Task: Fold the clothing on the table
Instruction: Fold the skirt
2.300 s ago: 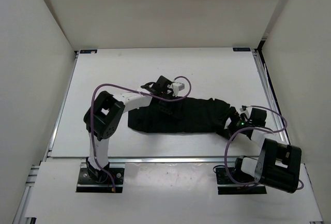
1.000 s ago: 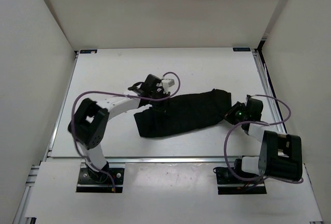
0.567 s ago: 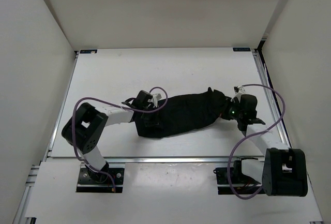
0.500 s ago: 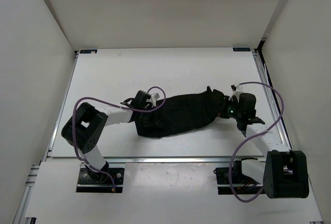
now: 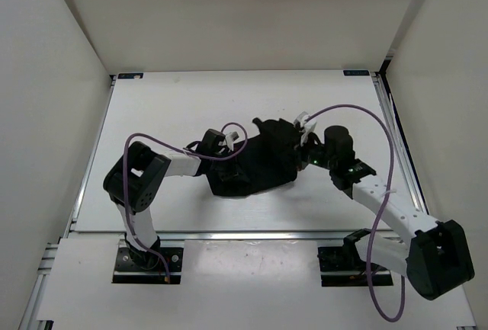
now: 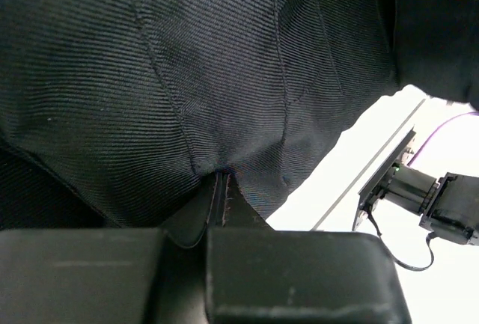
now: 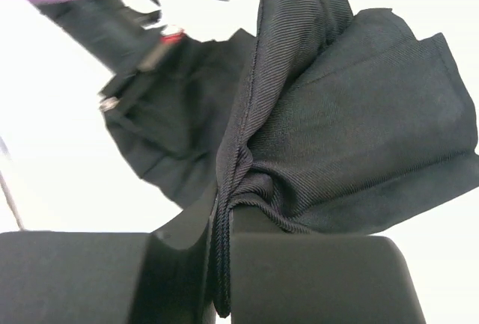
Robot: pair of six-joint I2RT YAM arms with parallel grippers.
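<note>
Operator: Shifted since a second ago, largest item first. Item one, the table [image 5: 175,109]: white top and rails, no change. Item two, the clothing [image 5: 263,166]: it was a long black strip across the middle. It is now bunched into a short heap at the table's centre, its right end lifted and carried leftward over the rest.
Desk: And the grippers?
Operator: Item three, right gripper [image 7: 222,215]: clenched on a gathered edge of the cloth, which fans out from the pinch (seam visible between the fingers). Item four, left gripper [image 6: 217,204]: clamped on the fabric at the heap's left side.
Desk: Meaning for the fold?
Operator: I read it as the first fold half made. I'd want that carried end laid flat before either grip lets go.
</note>
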